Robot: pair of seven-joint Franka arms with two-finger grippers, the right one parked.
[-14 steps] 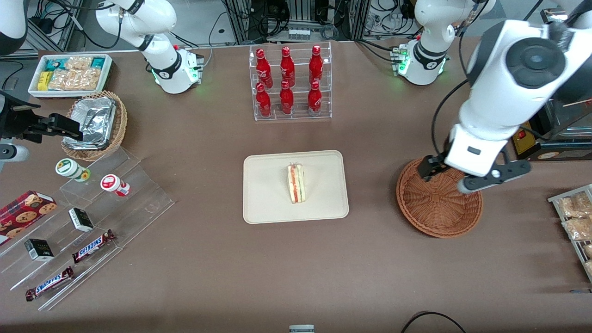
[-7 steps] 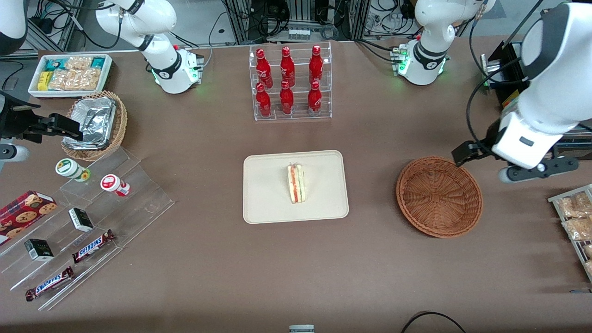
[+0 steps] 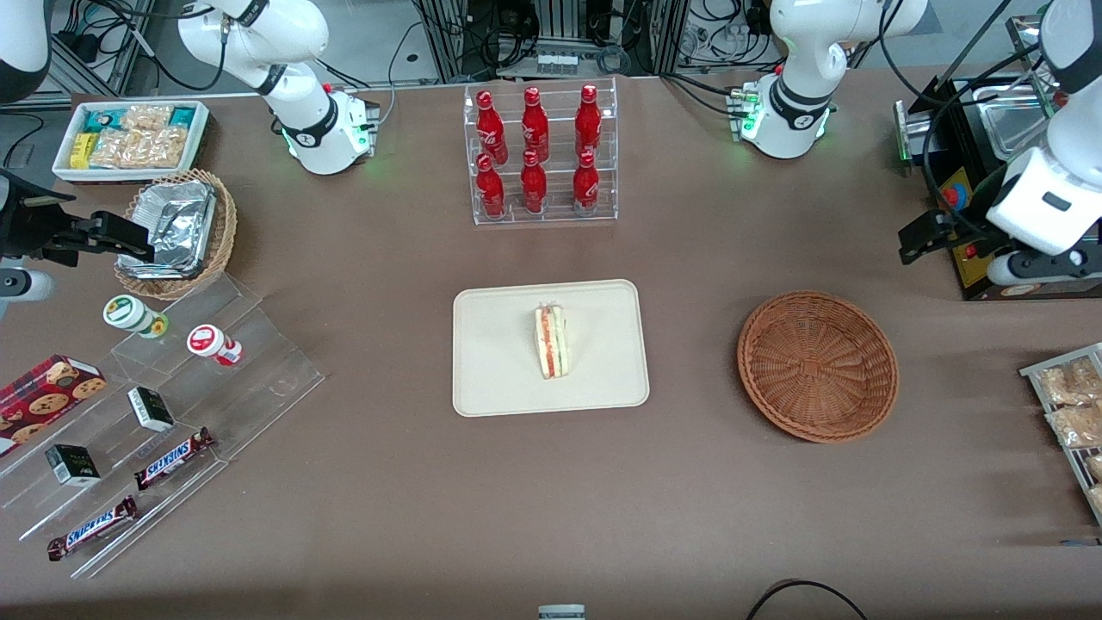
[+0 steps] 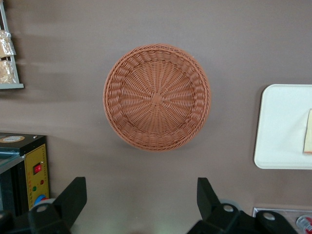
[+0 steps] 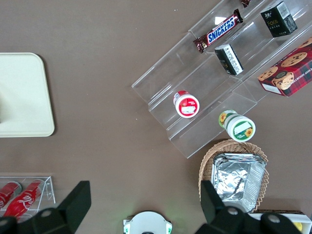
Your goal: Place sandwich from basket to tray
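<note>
Gripper [image 4: 141, 202] withdrawn from round woven basket [image 3: 817, 366], fingers [image 4: 73, 195] spread, empty; wedge sandwich [image 3: 551, 341] on flat tray [image 3: 491, 362]

Reddish-brown woven basket [image 3: 818, 366], cream tray [image 3: 499, 362]

Through the left wrist camera we looked straight down on the basket [image 4: 157, 97], which sat on the brown table [image 4: 234, 44] with nothing inside it. Our gripper [image 4: 141, 200] hung above the bare table near the basket, fingers [image 4: 207, 192] spread wide apart. Well apart from the basket, a rounded end of the tray [image 4: 280, 129] showed, with a sliver of the sandwich [image 4: 308, 139] on it.
</note>
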